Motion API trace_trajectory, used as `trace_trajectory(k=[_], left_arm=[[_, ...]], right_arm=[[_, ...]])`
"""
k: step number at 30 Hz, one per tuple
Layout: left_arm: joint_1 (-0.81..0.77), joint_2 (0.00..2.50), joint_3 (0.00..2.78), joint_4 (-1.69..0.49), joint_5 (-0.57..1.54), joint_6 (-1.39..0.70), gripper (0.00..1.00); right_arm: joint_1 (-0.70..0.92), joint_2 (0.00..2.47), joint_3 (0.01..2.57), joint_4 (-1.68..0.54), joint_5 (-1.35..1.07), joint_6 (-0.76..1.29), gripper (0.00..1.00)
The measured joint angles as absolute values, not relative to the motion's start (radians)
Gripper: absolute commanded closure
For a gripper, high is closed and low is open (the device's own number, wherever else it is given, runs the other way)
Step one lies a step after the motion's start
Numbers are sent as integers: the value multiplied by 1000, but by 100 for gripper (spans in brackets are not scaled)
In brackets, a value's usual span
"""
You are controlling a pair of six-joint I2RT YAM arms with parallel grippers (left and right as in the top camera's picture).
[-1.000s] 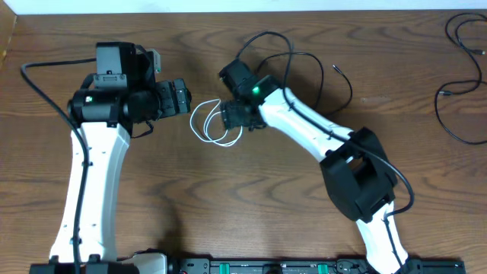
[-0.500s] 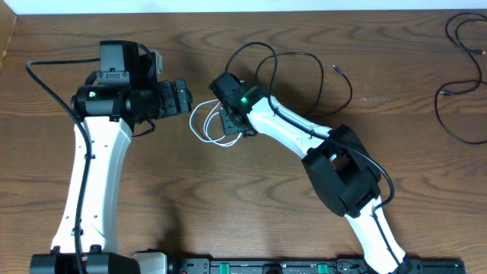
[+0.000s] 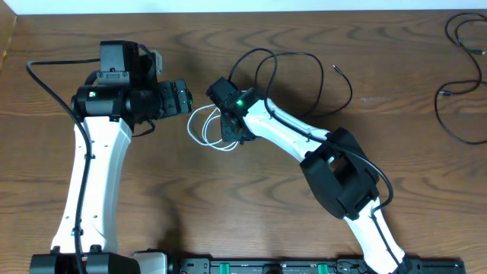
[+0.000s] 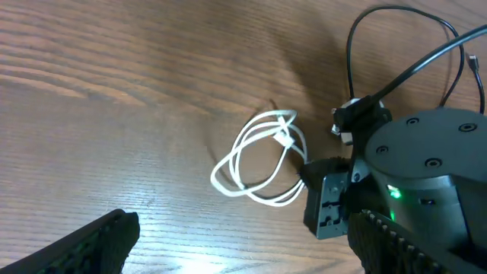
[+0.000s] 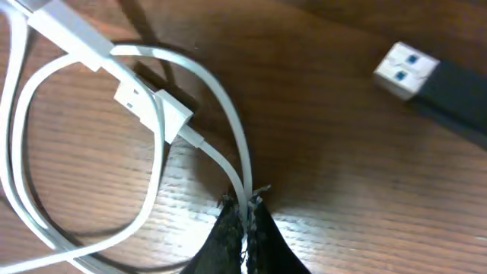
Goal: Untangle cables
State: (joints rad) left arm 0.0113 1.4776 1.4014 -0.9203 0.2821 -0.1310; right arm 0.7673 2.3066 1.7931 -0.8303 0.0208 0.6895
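A short white cable [image 3: 205, 126] lies coiled on the wooden table between the two arms. My right gripper [image 3: 231, 131] is down at the coil's right edge. In the right wrist view the right gripper [image 5: 245, 210] is shut on two white cable [image 5: 160, 114] strands, which run between its black tips. A black cable [image 3: 304, 56] loops behind the right arm, and its silver USB plug [image 5: 405, 70] lies close by. My left gripper [image 3: 183, 97] hovers left of the coil, open with nothing between its fingers. In the left wrist view the left gripper [image 4: 243, 251] looks down on the white cable [image 4: 259, 156].
More black cables [image 3: 461, 84] lie at the table's far right edge. The right arm's white link [image 3: 293, 133] stretches diagonally across the middle. The table's back edge [image 3: 243, 11] runs along the top.
The right gripper has shifted slightly toward me and down onto the coil's edge and shut on the white cable. The left arm has barely moved.
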Motion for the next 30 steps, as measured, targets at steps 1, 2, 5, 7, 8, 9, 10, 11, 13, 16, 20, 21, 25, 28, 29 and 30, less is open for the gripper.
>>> trace_trajectory(k=[1, 2, 5, 7, 8, 9, 10, 11, 13, 16, 20, 21, 25, 28, 29, 30], left_arm=[[11, 1478, 1401, -920, 282, -131, 8], [11, 1478, 1401, -920, 282, -131, 8], [11, 1478, 1401, -920, 282, -131, 8], [11, 1478, 1401, -920, 282, -131, 8], [11, 1478, 1401, -920, 282, -131, 8], [11, 1478, 1401, -920, 282, -131, 8], [11, 1478, 1401, -920, 282, -131, 8], [11, 1478, 1401, -920, 282, -131, 8], [11, 1478, 1401, -920, 282, -131, 8], [11, 1478, 1401, -920, 282, -131, 8], [11, 1478, 1401, -920, 282, -131, 8], [11, 1478, 1401, -920, 282, -131, 8], [11, 1478, 1401, -919, 282, -131, 8], [11, 1478, 1401, -916, 282, -131, 8], [11, 1478, 1401, -916, 282, -131, 8], [11, 1478, 1401, -915, 282, -131, 8]], right_arm=[[767, 2307, 1793, -830, 15, 688, 99], [764, 2307, 1793, -831, 7, 684, 99], [746, 2304, 1793, -840, -39, 649, 99], [727, 2298, 1790, -844, -90, 596, 99], [715, 2294, 1788, -845, -118, 566, 99], [700, 2283, 1785, -845, -154, 532, 99], [688, 2271, 1782, -846, -187, 500, 99], [670, 2247, 1781, -849, -237, 452, 99], [640, 2191, 1780, -860, -316, 382, 99], [590, 2078, 1780, -887, -437, 298, 99], [483, 1885, 1780, -908, -571, 227, 99], [456, 1846, 1781, -916, -589, 220, 99], [356, 1744, 1781, -963, -623, 199, 99], [304, 1718, 1781, -999, -628, 189, 99], [296, 1715, 1781, -1013, -628, 188, 99], [294, 1714, 1781, -1018, -625, 187, 99]])
